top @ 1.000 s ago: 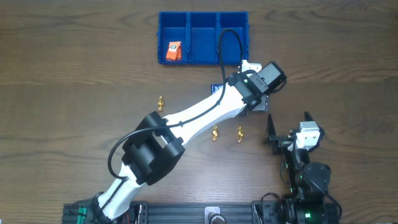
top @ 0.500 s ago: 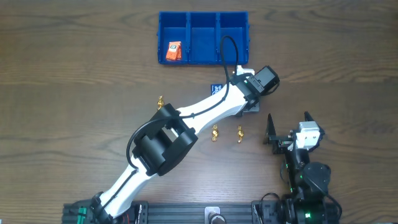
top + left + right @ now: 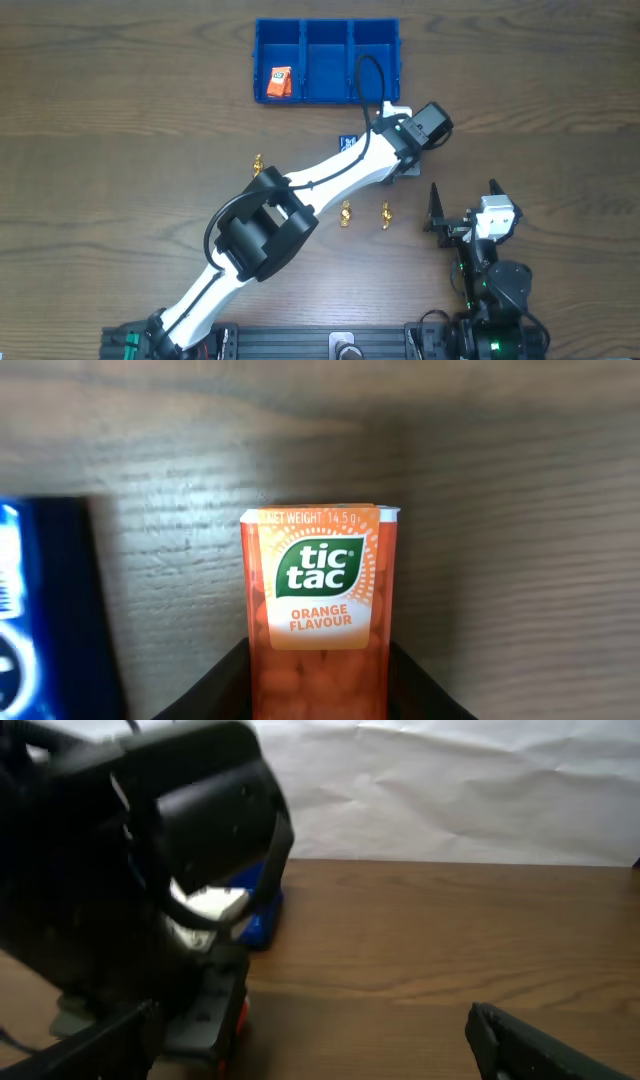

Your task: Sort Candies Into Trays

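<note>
An orange candy box (image 3: 320, 610) lies on the wooden table, and my left gripper (image 3: 320, 685) is shut on it, with a dark finger (image 3: 215, 690) against each side. In the top view the left gripper (image 3: 405, 168) sits right of centre, below the blue three-compartment tray (image 3: 327, 22). Another orange candy box (image 3: 279, 82) lies in the tray's left compartment. Three gold candies (image 3: 346, 214) are scattered on the table. A blue wrapped candy (image 3: 347, 142) lies beside the left arm. My right gripper (image 3: 462, 203) stands open near the front right, holding nothing.
In the right wrist view the left arm's dark wrist (image 3: 150, 870) looms close, with the tray's blue corner (image 3: 260, 920) behind it. A white backdrop (image 3: 450, 790) closes off the table's far edge. Bare wood lies to the right gripper's right.
The left arm's elbow swung up and right and its wrist dropped toward the table one second to half a second ago; since then it has hardly moved. The right arm stayed still.
</note>
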`<state>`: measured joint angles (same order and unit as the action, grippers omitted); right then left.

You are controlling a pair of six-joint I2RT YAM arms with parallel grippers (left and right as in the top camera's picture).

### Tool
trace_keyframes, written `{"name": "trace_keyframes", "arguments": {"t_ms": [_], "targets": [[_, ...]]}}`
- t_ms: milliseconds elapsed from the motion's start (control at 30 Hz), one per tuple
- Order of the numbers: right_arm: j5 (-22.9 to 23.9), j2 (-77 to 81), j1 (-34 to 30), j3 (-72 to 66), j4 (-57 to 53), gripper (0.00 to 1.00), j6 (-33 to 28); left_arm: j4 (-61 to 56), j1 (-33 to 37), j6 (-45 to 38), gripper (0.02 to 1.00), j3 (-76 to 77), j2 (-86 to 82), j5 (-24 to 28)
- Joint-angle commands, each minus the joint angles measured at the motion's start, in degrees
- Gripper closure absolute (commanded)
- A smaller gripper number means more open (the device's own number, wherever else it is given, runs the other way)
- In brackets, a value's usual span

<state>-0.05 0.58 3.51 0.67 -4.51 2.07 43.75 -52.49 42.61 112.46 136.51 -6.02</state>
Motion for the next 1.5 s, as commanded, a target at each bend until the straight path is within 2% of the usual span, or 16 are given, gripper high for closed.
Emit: {"name": "trace_keyframes", "arguments": {"t_ms": [33, 200, 333, 500, 633, 1067, 1100, 1333, 1500], "targets": [[-0.07, -0.42, 0.0, -0.22, -0.31, 0.003, -0.63, 2.01, 1.49, -4.2, 0.647, 5.11, -7.61, -6.8], [-0.09, -0.42, 0.0, -0.22, -0.31, 0.003, -0.63, 3.87, 5.79, -9.7, 0.649, 5.01, -18.12, -10.97], [-0.07, -0.42, 0.0, -0.22, -0.31, 0.003, -0.63, 5.05, 12.37, -13.79, 0.656, 5.01, -23.23, -10.8], [-0.07, -0.42, 0.0, -0.22, -0.31, 0.003, -0.63, 5.29, 23.76, -18.78, 0.66, 4.37, -23.52, -2.86], [-0.07, -0.42, 0.0, -0.22, -0.31, 0.003, -0.63, 4.79, 29.53, -23.06, 0.654, 3.91, -20.28, 1.66], [-0.07, -0.42, 0.0, -0.22, -0.31, 0.003, -0.63, 0.74, 32.65, -28.04, 0.638, 3.93, -7.82, 6.6], [-0.07, -0.42, 0.0, -0.22, -0.31, 0.003, -0.63, 0.76, 32.65, -28.04, 0.621, 3.93, -7.74, 6.71], [-0.07, -0.42, 0.0, -0.22, -0.31, 0.003, -0.63, 3.63, 32.65, -27.8, 0.329, 3.89, -11.63, 6.67], [-0.09, -0.42, 0.0, -0.22, -0.31, 0.003, -0.63, 0.44, 32.79, -27.8, 0.27, -4.2, -26.25, 2.95]]}}
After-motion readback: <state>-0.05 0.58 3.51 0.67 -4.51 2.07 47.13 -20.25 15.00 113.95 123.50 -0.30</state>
